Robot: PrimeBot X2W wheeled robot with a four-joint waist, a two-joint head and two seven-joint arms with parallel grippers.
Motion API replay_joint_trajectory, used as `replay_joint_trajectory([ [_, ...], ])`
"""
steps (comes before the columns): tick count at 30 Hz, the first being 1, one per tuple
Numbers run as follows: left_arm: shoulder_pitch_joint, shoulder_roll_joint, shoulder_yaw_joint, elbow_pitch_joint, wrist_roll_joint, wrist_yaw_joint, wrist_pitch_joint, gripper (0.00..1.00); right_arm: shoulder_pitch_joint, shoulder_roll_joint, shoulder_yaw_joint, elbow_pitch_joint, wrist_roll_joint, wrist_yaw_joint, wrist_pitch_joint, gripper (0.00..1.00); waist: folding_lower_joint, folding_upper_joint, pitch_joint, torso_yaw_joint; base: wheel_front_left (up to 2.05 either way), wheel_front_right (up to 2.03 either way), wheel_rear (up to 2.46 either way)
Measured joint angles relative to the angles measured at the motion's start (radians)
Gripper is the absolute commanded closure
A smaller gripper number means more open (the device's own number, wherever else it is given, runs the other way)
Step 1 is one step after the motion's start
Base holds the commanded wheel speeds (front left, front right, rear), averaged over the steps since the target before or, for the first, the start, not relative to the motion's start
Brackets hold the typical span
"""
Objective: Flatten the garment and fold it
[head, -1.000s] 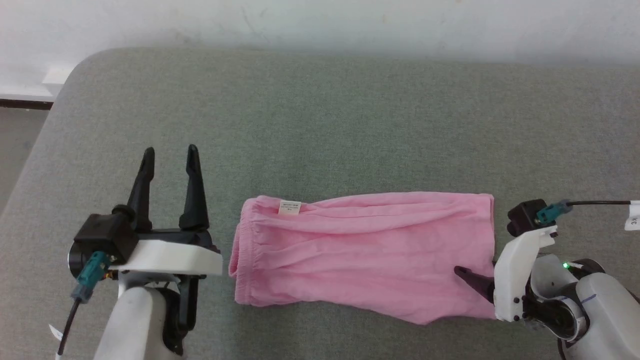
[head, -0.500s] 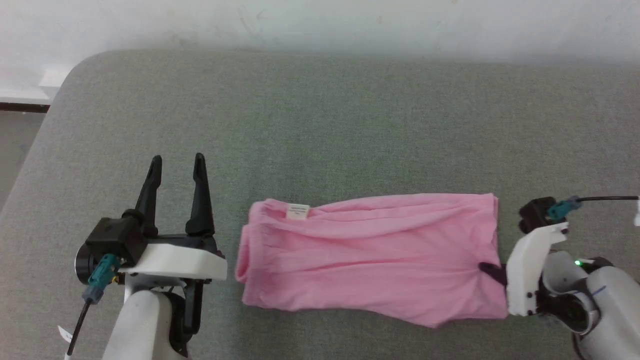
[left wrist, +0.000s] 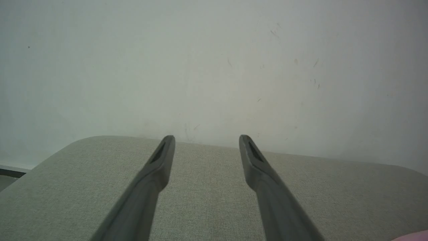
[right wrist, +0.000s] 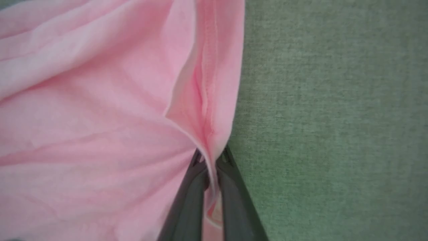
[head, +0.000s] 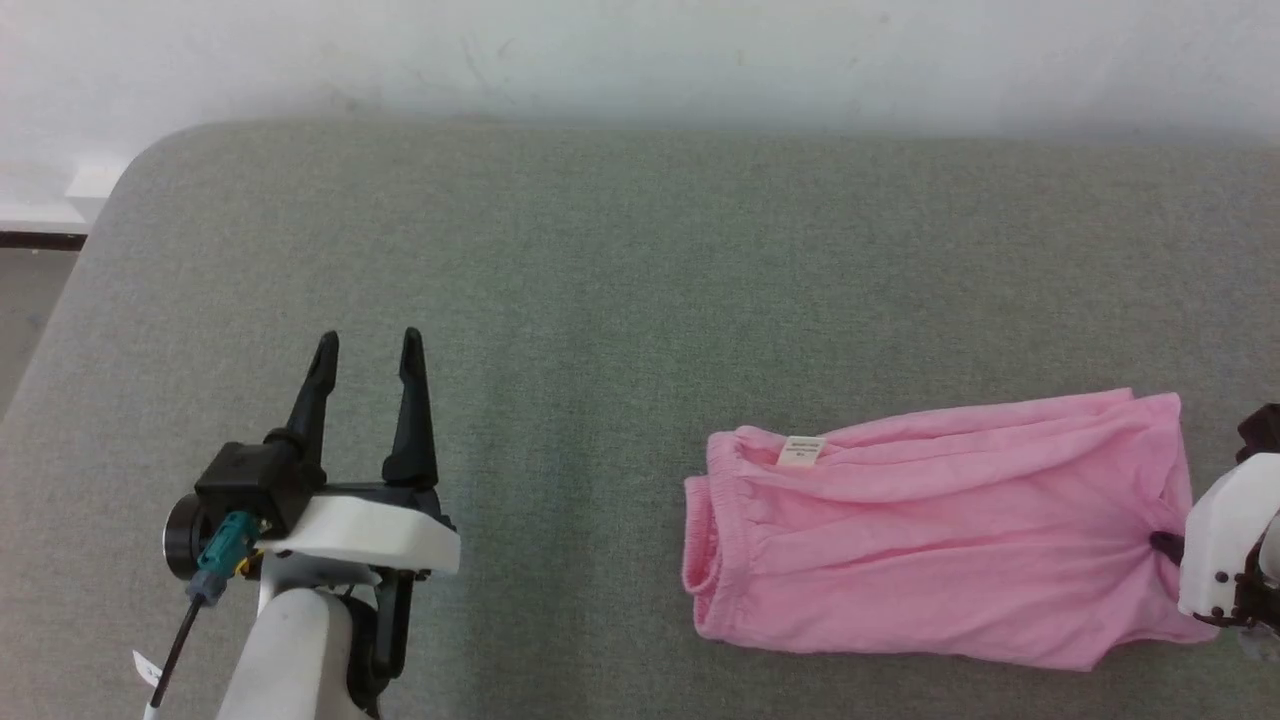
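Head view: the garment [head: 930, 540] is lying lengthwise on the right part of the bench [head: 600, 280]. Its gathered waistband [head: 712, 540] is facing left and its white label [head: 803, 451] is showing face up near the far corner. The right end effector [head: 1165, 545] is meeting the cloth at its right edge, at the margin of the picture. Judgement: it is taking this end so the cloth can be drawn along the bench. The left end effector [head: 368, 345] is hovering well apart from the waistband, with its fingers pointing toward the wall [head: 640, 50]. It is likely waiting its turn.

Left wrist view: the left end effector [left wrist: 207, 140] is showing a clear, moderate gap, with nothing between its fingers and nothing touching them. Bench and wall are lying beyond, and a sliver of pink is showing at the lower right corner.

Right wrist view: the right end effector [right wrist: 211, 155] is clamping narrowly on a pinch of the hem [right wrist: 217, 67], with cloth passing between its fingers. A fold is rising from the tips and creases are fanning out across the garment [right wrist: 100, 117], suggesting tension. Bare bench is lying just beside the hem.
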Motion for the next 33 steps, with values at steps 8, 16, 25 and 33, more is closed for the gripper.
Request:
replay_joint_trajectory([
  [8,0.002,0.0,-0.002,0.045,-0.015,-0.018,0.014,0.0,-0.007,0.022,-0.014,-0.035,-0.119,-0.002,0.1,1.0,0.0,0.0,-0.033,-0.006,0.0,0.0,0.0],
  [16,0.016,0.012,-0.003,0.039,-0.044,-0.041,0.037,0.0,0.084,0.014,0.028,-0.426,-0.153,-0.002,0.336,1.0,0.0,0.0001,-0.057,-0.003,0.0,0.0,0.0],
  [25,0.023,0.038,0.012,0.027,-0.059,-0.048,0.037,0.0,0.153,0.059,0.12,-0.801,-0.157,-0.002,0.506,1.0,0.0,0.0001,-0.056,0.008,0.0,0.0,0.0],
  [33,0.023,0.04,0.016,0.019,-0.067,-0.04,0.035,0.0,0.129,0.183,0.247,-0.793,-0.159,-0.002,0.508,1.0,0.0,0.0001,-0.052,0.032,0.0,0.0,0.0],
])
